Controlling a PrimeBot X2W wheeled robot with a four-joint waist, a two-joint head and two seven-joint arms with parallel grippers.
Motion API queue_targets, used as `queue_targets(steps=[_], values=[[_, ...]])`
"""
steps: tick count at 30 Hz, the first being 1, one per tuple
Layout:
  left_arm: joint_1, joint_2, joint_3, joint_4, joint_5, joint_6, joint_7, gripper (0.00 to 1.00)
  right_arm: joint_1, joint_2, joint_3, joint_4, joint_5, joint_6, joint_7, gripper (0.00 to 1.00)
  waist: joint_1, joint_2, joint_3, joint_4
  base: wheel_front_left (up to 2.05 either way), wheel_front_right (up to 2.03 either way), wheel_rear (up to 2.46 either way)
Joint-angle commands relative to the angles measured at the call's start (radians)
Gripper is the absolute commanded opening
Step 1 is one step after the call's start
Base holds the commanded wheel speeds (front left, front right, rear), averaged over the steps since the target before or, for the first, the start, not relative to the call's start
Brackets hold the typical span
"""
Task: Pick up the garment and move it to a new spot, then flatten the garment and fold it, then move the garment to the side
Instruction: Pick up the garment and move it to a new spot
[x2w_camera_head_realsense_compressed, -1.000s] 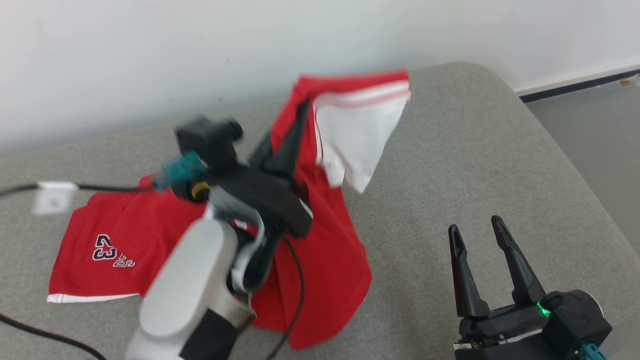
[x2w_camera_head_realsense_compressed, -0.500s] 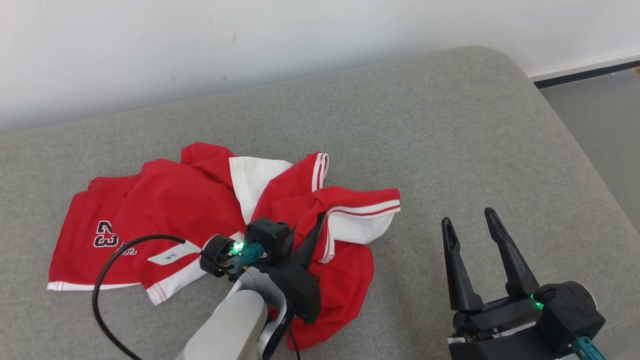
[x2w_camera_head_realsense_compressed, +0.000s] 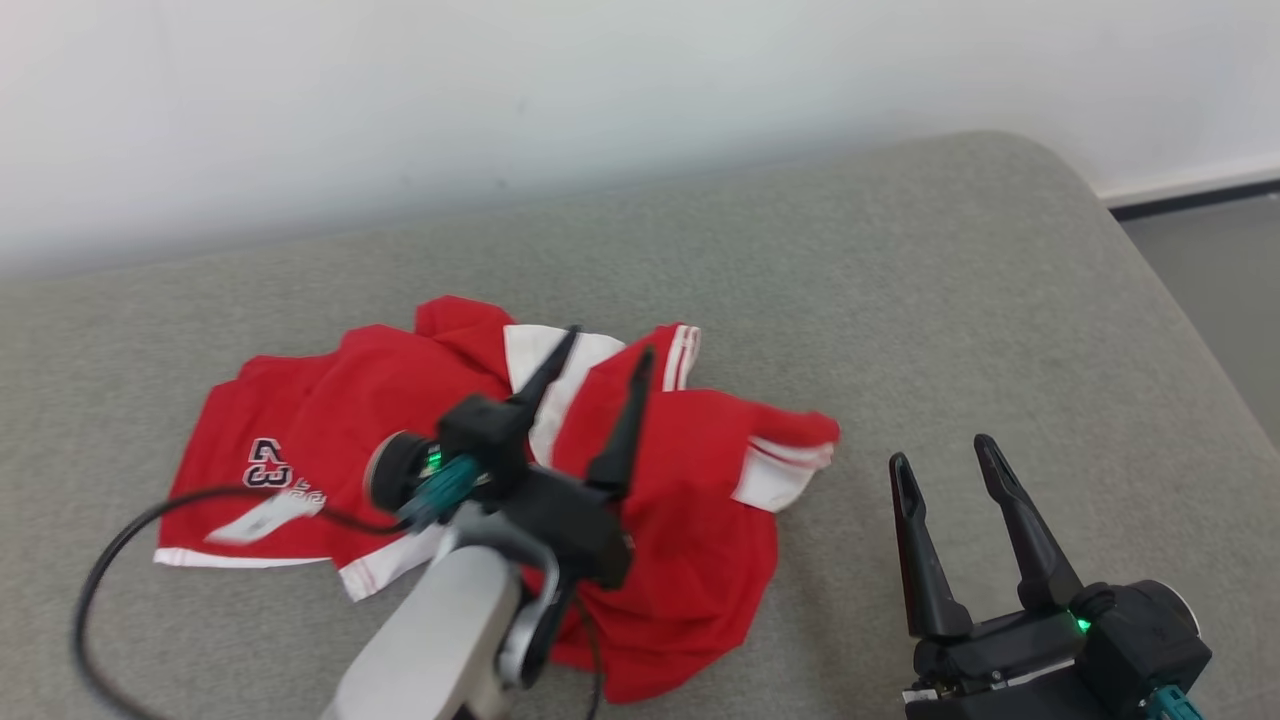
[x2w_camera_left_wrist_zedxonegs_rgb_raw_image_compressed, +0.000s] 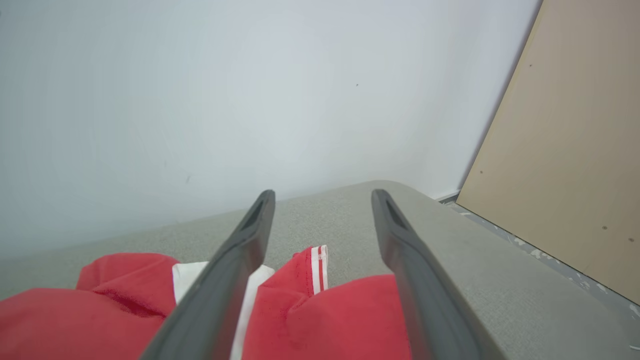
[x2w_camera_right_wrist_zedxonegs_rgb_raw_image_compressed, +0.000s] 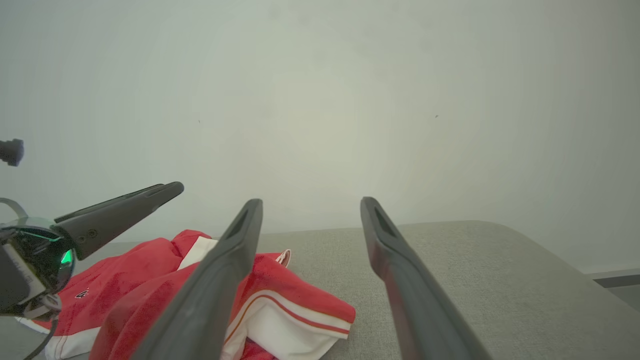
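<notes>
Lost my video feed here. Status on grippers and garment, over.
Left gripper open above garment, holding nothing. Right gripper open, apart from it. Garment crumpled on grey cushion. Left arm's cable loops beside it.

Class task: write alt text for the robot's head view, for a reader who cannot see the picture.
A crumpled red garment with white trim lies on a grey cushion before a white wall. The left end effector hangs over it, open and empty; the right end effector, also open, is off to its right above bare cushion.
</notes>
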Motion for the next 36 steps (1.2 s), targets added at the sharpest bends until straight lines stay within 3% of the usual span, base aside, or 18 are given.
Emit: queue_targets(steps=[1,11,14,18,23,29,36], values=[[0.056,0.024,0.039,-0.045,0.027,0.014,-0.004,1.00,0.014,-0.004,0.001,0.001,0.003,-0.002,-0.001,1.00,0.0000,-0.0001,-0.030,0.035,0.00,0.00,0.00],[0.280,0.065,0.241,-0.283,0.151,0.076,-0.004,1.00,0.037,-0.020,0.005,-0.002,0.008,-0.002,-0.001,1.00,0.0000,-0.0001,-0.071,0.107,0.00,0.00,0.00],[0.363,0.059,0.312,-0.351,0.176,0.083,-0.005,1.00,0.049,-0.022,0.004,-0.003,0.007,-0.002,-0.001,1.00,0.0000,-0.0001,-0.086,0.125,0.00,0.00,0.00],[0.474,0.055,0.374,-0.392,0.227,0.059,-0.004,1.00,0.068,-0.024,0.002,-0.007,0.006,-0.002,-0.001,1.00,0.0000,-0.0001,-0.097,0.155,0.00,0.00,0.00],[0.449,0.052,0.376,-0.254,0.241,0.027,0.000,1.00,0.069,-0.027,0.011,-0.001,0.008,-0.002,-0.001,1.00,0.0000,-0.0001,-0.098,0.160,0.00,0.00,0.00],[0.248,0.040,0.340,-0.047,0.249,-0.017,0.031,1.00,0.034,-0.038,0.019,-0.007,0.011,-0.002,-0.001,1.00,0.0000,-0.0001,-0.045,0.148,0.00,0.00,0.00],[0.015,0.019,0.316,0.182,0.223,-0.033,0.174,1.00,0.002,-0.046,0.023,-0.022,0.034,-0.002,-0.001,1.00,0.0000,-0.0001,0.038,0.116,0.00,0.00,0.00]])
